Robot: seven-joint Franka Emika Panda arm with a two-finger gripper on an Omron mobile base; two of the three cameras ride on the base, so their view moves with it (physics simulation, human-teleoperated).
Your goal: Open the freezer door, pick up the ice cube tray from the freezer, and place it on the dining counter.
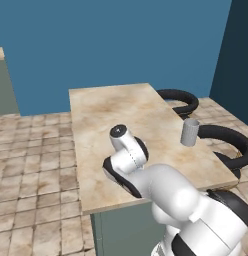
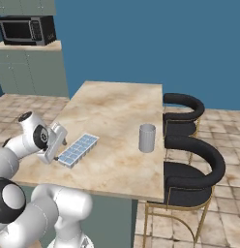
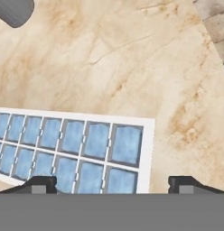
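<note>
My own arm (image 1: pixel 146 180) blocks the tray from the left base view. In the hand view the tray (image 3: pixel 68 149) runs off the left edge, and the cup (image 3: pixel 13 11) is clipped at the top corner.

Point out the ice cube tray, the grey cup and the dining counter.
ice cube tray (image 2: pixel 78 149), right base view, middle of its blue cell grid.
grey cup (image 2: pixel 147 138), right base view, its side wall.
dining counter (image 2: pixel 117 106), right base view, bare marble top.
</note>
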